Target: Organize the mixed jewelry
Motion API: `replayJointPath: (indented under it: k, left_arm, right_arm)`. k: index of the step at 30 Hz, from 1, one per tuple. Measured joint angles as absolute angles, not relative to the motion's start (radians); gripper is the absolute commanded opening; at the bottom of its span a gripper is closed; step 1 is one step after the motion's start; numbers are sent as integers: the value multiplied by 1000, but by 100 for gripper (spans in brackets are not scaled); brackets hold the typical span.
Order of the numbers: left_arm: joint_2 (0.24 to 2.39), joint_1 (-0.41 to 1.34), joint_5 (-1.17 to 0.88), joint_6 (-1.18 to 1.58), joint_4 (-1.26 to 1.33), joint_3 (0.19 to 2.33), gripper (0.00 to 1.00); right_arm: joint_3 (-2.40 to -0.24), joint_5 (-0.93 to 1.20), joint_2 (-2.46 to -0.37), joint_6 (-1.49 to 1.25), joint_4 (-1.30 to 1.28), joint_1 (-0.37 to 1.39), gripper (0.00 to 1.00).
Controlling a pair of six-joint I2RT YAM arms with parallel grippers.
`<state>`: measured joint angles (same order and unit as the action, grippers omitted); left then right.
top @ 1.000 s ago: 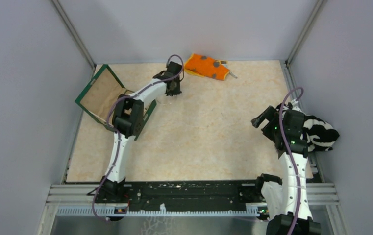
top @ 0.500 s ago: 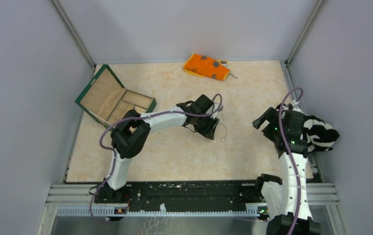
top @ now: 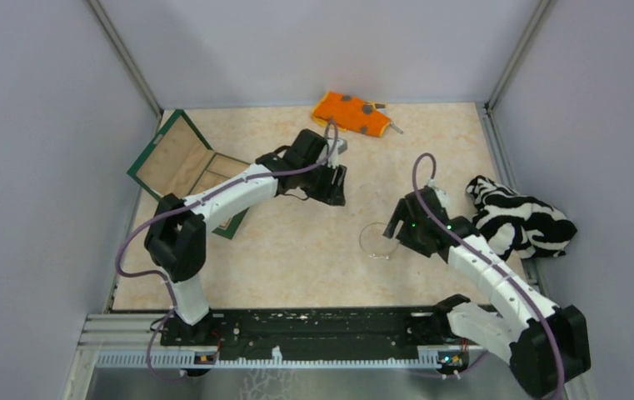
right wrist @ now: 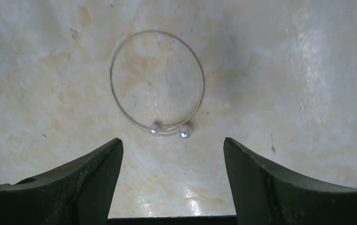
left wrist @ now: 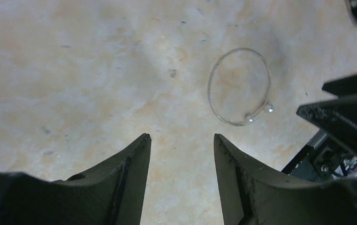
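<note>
1. The left pincer (left wrist: pixel 181 138) was at the middle of the top view half a second ago, right by the wire bangle (right wrist: pixel 155 128). It has since drawn back towards the upper middle, its jaws spread and empty.
2. The bangle now lies flat and free on the tabletop (top: pixel 297 258), just right of centre in the top view.
3. The right pincer (right wrist: pixel 171 140) has swung in from the right edge. It now sits just beside the bangle, jaws spread wide. In its own view the hoop lies ahead of the fingertips, not between them.
4. This looks like a handover by way of the tabletop, with the right arm to pick up next.
5. Count:
   - one bangle with two small bead ends
   - one open green box (top: pixel 178 157) at upper left
   - one orange cloth (top: pixel 351 112) at top centre
   - one striped cloth (top: pixel 520 225) at right
   - smaller jewelry pieces: too small to tell
</note>
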<state>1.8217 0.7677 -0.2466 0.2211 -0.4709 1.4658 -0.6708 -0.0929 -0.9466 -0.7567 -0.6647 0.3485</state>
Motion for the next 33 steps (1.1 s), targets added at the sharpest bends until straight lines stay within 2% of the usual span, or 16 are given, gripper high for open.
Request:
replayJointPath:
  k: [2,5,15,18,21,23,33]
  left_arm:
    - [1822,709,-252,254,-475,1459,59]
    - [1819,629,-242,296,-469,1430,59]
    - [1816,626,-251,347,-470,1369,58]
    - [1816,627,-254,347,-467,1362,58]
    - [1816,627,-254,345,-467,1353,58]
    - [1816,626,-254,344,-467,1352,58]
    - [1816,626,-254,344,-466,1338,58]
  right_arm:
    - [-669,-158,-986,-850,-694,448,68]
    - [-667,-229,-1035,-1020,-734,534,64]
    - [-668,-282,-1203,-1367,-763,569,55]
    - [-670,-280,-1266,-1420,-777,570,54]
    - [-669,-259,-1312,-1449,-767,570,47]
    - [-669,-242,-1320,-1463,-747,570,39]
    - [-668,-216,-1320,-1498,-696,570,34]
